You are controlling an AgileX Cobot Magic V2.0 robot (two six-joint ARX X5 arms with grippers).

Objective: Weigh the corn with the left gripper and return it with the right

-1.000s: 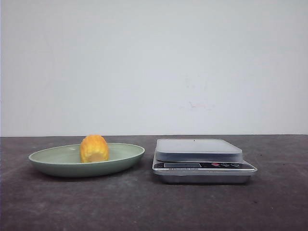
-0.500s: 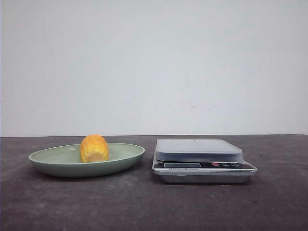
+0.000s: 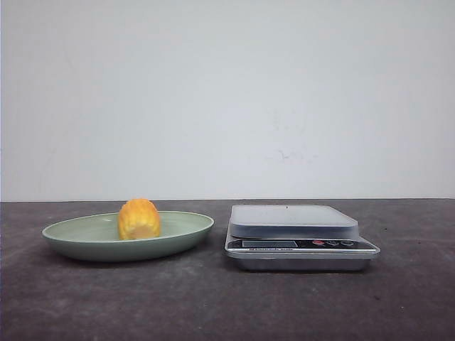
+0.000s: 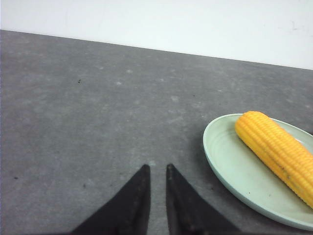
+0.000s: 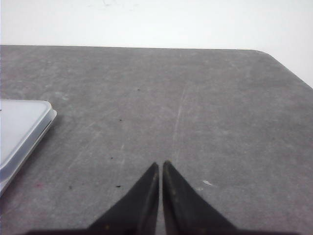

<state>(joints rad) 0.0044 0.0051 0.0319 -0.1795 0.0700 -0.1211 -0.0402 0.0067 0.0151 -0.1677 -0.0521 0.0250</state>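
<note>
The corn lies on a pale green plate at the left of the table, with its cut end toward the front camera. In the left wrist view the corn shows as a ribbed yellow cob on the plate. My left gripper hangs over bare table beside the plate, apart from it. Its jaws are empty and a narrow gap apart. My right gripper is shut and empty over bare table beside the scale. Neither gripper shows in the front view.
A silver kitchen scale with a pale flat platform stands right of the plate; its corner shows in the right wrist view. The dark grey table ends at a white wall behind, and its rounded far corner is visible.
</note>
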